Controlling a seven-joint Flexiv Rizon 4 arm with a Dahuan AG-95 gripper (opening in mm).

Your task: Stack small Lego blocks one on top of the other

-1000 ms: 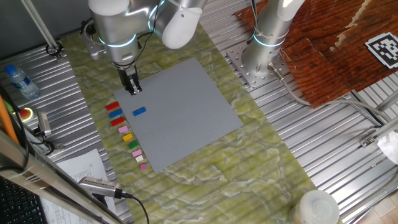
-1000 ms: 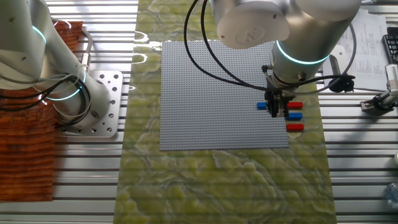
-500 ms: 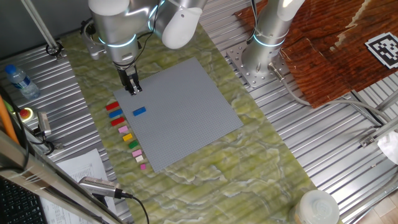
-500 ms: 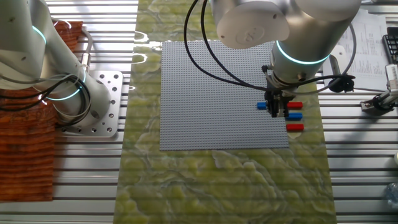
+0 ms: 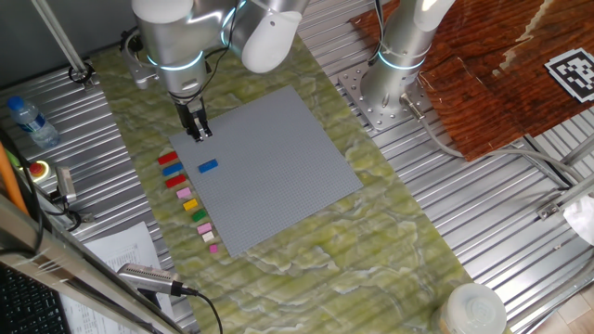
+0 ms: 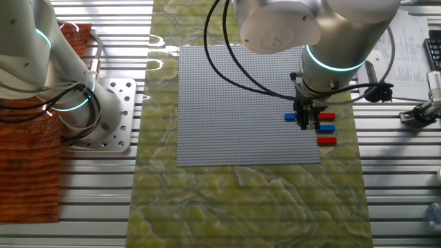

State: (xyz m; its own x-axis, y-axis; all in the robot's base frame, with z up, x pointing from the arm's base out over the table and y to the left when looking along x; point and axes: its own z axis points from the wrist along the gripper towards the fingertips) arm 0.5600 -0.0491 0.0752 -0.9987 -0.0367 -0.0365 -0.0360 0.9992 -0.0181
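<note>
The small Lego blocks lie in a row along the baseplate's edge: red (image 5: 167,159), blue (image 5: 171,171), red (image 5: 176,182), pink (image 5: 183,193), yellow (image 5: 188,204), green (image 5: 195,214), then more pink ones (image 5: 203,226). One blue block (image 5: 208,166) sits alone on the grey baseplate (image 5: 269,167). My gripper (image 5: 198,135) hangs above the plate's edge, close to that blue block (image 6: 289,117) and the row's red block (image 6: 326,116). In the other fixed view the gripper (image 6: 305,126) hides part of the blue block. Its fingers stand close together with nothing seen between them.
A second arm's base (image 5: 394,83) stands on a metal plate beyond the baseplate. A water bottle (image 5: 28,121), papers (image 5: 121,250) and a small camera (image 5: 148,278) lie at the table's left edge. A white round container (image 5: 478,311) sits at the front right.
</note>
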